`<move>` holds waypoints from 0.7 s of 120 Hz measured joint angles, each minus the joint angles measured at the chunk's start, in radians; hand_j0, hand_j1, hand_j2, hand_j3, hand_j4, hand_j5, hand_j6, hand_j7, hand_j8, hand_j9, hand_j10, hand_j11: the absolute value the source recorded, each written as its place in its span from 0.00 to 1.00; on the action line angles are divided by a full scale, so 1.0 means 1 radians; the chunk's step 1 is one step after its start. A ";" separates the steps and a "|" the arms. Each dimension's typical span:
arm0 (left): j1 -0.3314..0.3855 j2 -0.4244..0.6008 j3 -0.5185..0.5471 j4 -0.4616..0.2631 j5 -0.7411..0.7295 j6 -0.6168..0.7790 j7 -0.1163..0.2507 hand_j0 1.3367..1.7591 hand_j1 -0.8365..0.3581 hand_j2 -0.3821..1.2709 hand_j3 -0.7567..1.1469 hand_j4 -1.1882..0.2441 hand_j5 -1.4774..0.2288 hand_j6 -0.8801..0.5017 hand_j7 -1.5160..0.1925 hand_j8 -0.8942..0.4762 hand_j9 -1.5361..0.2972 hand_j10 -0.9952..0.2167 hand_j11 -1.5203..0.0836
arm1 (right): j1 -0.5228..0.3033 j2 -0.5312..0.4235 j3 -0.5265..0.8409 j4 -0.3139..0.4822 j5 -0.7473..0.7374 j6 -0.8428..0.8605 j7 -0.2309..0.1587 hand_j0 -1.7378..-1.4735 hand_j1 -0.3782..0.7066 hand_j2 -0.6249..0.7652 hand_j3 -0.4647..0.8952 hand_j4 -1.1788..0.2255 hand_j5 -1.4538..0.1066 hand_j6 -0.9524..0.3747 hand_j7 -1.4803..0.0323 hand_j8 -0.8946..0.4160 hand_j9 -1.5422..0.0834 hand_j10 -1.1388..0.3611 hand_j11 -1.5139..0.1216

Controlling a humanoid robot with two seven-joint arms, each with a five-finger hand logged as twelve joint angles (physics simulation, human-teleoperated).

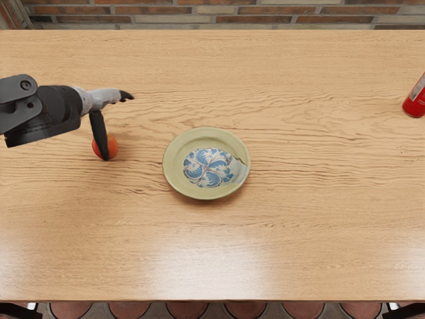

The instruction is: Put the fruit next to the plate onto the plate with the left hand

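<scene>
A small orange fruit lies on the wooden table, left of a cream plate with a blue floral centre. My left hand comes in from the left edge and hovers over the fruit. Its fingers are spread: one dark finger points down across the front of the fruit, another reaches right, above it. Nothing is grasped. The plate holds nothing. The right hand is out of the picture.
A red can stands at the right edge of the table. A brick wall runs behind the table's far edge.
</scene>
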 joint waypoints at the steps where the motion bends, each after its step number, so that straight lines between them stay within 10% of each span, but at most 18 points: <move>1: 0.005 -0.001 0.000 0.000 0.001 0.001 0.000 0.76 0.94 0.24 0.40 0.79 0.82 0.59 0.84 0.61 0.80 0.77 0.90 | 0.000 0.000 0.000 0.000 0.000 0.000 0.000 0.30 0.04 0.45 0.34 0.83 0.92 0.71 0.97 0.67 0.94 0.75 0.92; 84: 0.089 -0.011 0.033 0.005 0.081 0.114 0.000 0.76 0.73 0.26 0.40 0.65 0.67 0.45 0.69 0.46 0.65 0.60 0.74 | 0.000 0.000 -0.001 0.000 0.000 0.000 0.000 0.30 0.04 0.45 0.34 0.83 0.92 0.71 0.97 0.67 0.94 0.75 0.92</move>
